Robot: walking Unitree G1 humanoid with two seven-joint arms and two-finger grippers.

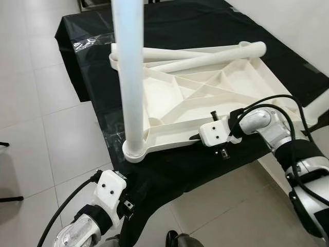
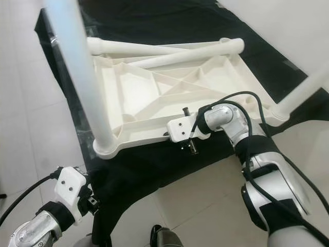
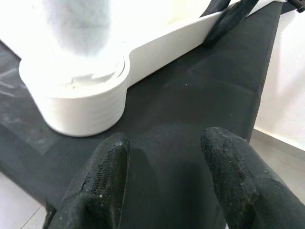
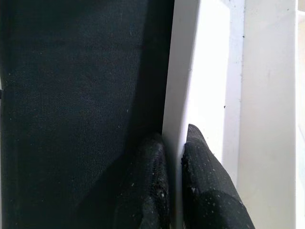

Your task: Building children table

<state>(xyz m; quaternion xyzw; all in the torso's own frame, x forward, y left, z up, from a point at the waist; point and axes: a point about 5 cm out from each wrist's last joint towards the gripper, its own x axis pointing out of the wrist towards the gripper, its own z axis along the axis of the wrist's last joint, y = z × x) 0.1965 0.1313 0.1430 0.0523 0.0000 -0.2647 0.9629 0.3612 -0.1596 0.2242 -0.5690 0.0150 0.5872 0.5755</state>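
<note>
A white plastic tabletop lies upside down on a table covered in black cloth. One white leg stands upright in the near-left corner socket. Another leg rises from the near-right corner. Two loose legs lie across the far side of the tabletop. My right gripper is shut on the tabletop's near rim, one finger on each side of it. My left gripper is open, low at the table's front-left corner, just in front of the socket.
The cloth hangs over the table's front edge close to my body. Pale tiled floor lies to the left and in front of the table. A dark foot or base shows on the floor below.
</note>
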